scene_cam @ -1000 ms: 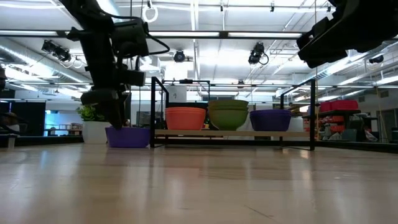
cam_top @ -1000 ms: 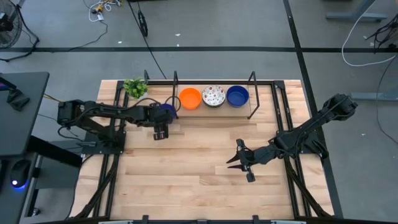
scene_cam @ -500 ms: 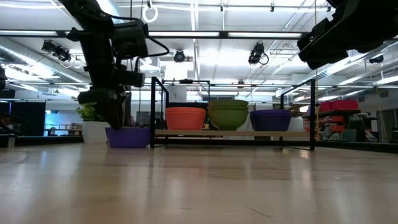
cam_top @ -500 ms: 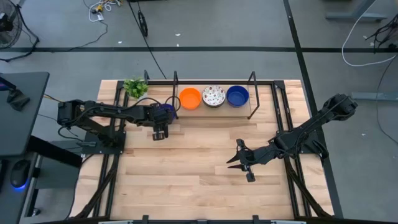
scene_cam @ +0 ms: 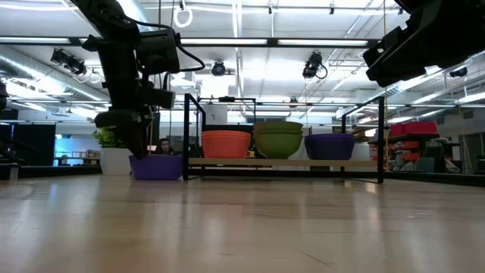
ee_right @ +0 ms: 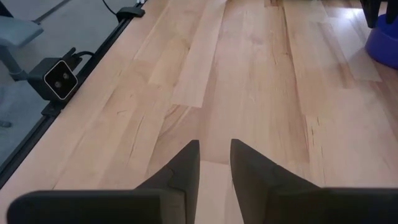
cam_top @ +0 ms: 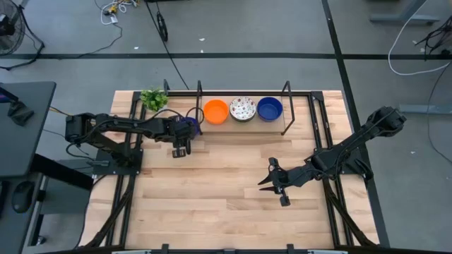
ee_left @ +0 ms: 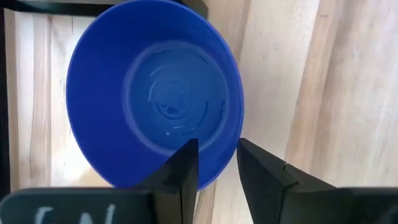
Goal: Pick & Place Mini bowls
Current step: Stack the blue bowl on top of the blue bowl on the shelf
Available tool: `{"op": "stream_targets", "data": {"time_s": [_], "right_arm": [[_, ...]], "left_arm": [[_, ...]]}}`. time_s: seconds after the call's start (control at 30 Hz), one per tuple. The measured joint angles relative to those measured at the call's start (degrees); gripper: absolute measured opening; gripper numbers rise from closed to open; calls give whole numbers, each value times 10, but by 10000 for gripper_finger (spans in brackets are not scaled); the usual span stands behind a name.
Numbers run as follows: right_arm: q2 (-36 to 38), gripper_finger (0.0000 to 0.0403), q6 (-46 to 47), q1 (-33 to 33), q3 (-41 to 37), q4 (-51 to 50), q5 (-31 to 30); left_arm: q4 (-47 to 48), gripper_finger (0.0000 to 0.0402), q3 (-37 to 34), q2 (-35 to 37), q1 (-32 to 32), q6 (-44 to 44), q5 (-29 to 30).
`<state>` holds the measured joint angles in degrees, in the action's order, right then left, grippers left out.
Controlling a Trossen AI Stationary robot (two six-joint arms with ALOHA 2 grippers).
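Observation:
A solid blue mini bowl (ee_left: 155, 93) rests on its base on the table, just left of the black rack; it also shows in the high view (cam_top: 189, 125) and in the low view (scene_cam: 157, 167). My left gripper (ee_left: 217, 165) points down at the bowl's near rim, open, with one finger inside the bowl and one outside. It shows in the high view (cam_top: 181, 147) too. On the rack's shelf stand an orange bowl (cam_top: 215, 111), a white patterned bowl (cam_top: 242, 109) and a blue bowl (cam_top: 269, 108). My right gripper (cam_top: 263, 185) hovers open and empty over the table's middle right. My left gripper's fingers straddle the blue bowl's rim (ee_left: 225, 152) on its near side, coming from above and pointing down. There is a gap between the fingers and the rim, and I cannot tell whether either finger touches it. The bowl sits upright on the table.
The black rack frame (cam_top: 288, 106) with its wooden shelf stands along the far edge. A small potted green plant (cam_top: 153, 98) stands at the far left. Bare wood (cam_top: 212, 190) lies between the two arms and toward the near edge.
My left gripper has shifted slightly toward the table's left beside the blue bowl. The bowl has stayed where it was.

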<state>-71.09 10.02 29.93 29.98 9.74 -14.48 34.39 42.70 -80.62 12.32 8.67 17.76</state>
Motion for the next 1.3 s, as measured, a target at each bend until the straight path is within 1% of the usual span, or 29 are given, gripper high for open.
{"op": "stream_targets", "data": {"time_s": [0.07, 0.2, 0.5, 0.6, 0.77, 0.9, 1.03, 1.17, 1.23, 1.3], "right_arm": [[0, 91, 0, 0, 0, 0, 0], [0, 91, 0, 0, 0, 0, 0], [0, 91, 0, 0, 0, 0, 0], [0, 91, 0, 0, 0, 0, 0], [0, 91, 0, 0, 0, 0, 0], [0, 91, 0, 0, 0, 0, 0], [0, 91, 0, 0, 0, 1, 0], [0, 91, 0, 0, 0, 9, 0], [0, 91, 0, 0, 0, 17, 0], [-2, 91, -5, 0, 0, 35, 0]], "left_arm": [[0, 111, 0, 0, 1, 5, 0], [1, 100, 0, 0, 1, 14, -20], [7, 88, 0, 0, -4, 6, -26], [21, 65, 0, 0, -3, 6, -26], [28, 11, 0, 0, -3, 5, -26], [29, 8, 0, 0, -12, -11, -34], [38, 5, 0, 0, -57, -54, -56], [38, 3, 1, 0, -135, -113, -88], [12, 3, 2, 0, -177, -142, -105], [-38, 2, 2, 0, -218, -154, -127]]}}
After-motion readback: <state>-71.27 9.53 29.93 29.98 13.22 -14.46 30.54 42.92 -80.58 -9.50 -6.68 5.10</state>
